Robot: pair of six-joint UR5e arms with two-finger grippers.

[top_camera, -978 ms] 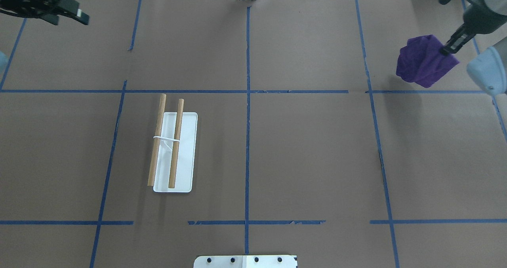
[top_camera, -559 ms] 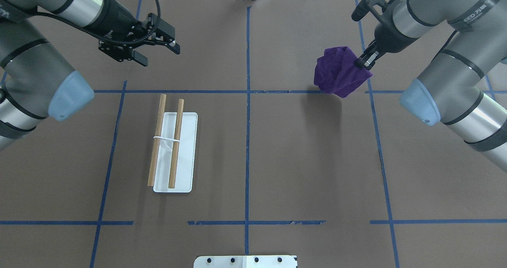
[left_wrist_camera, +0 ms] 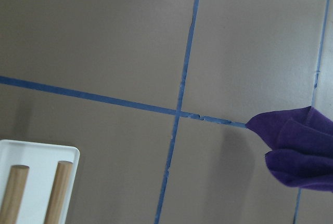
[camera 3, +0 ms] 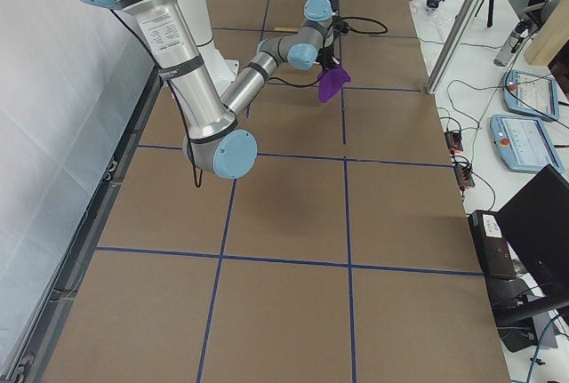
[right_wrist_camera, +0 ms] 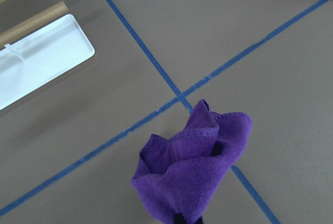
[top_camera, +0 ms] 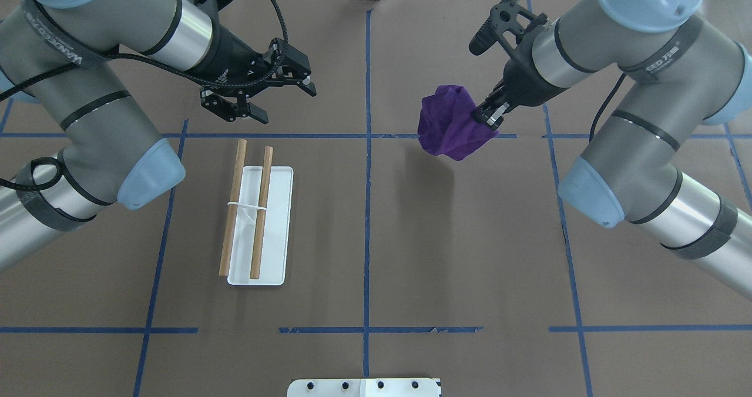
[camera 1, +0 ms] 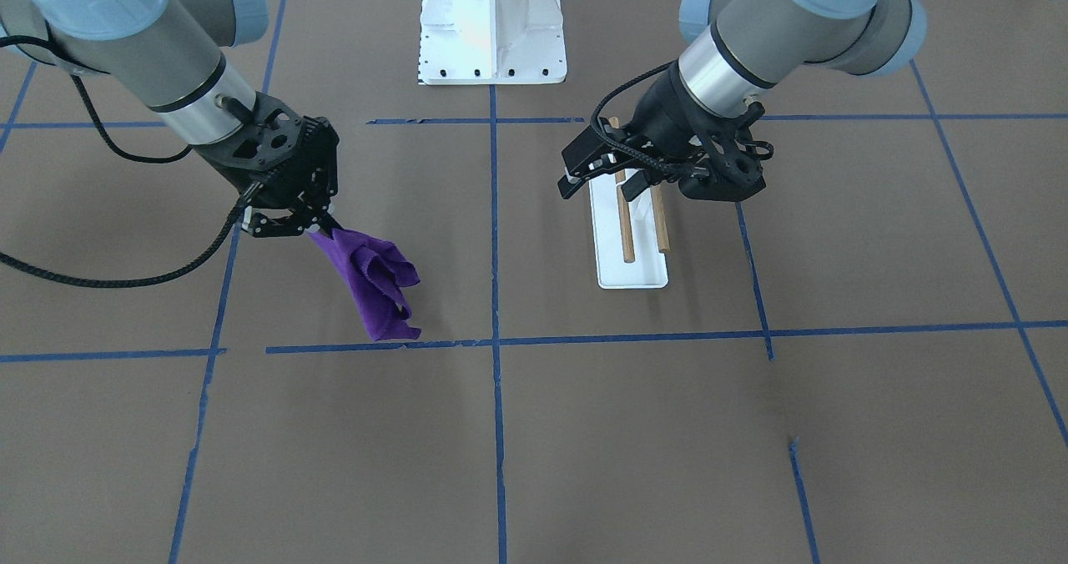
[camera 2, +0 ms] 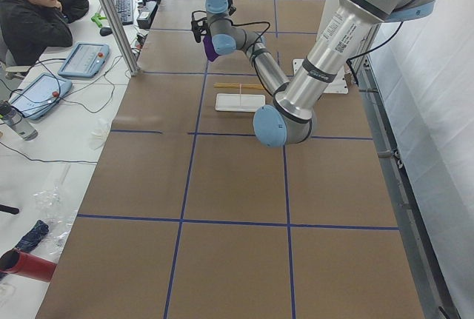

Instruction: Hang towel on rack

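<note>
Both arms have swung inward.
The right gripper (top_camera: 489, 114) has carried the towel (top_camera: 447, 124) left from the far-right corner toward centre; the left gripper (top_camera: 283, 101) has come right, just beyond the rack (top_camera: 278, 209)'s far end.

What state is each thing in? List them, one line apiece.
left gripper: open, empty.
right gripper: shut on the towel.
towel: bunched, hanging in the air, not on the rack.
rack: standing on the table, both rods bare.
</note>
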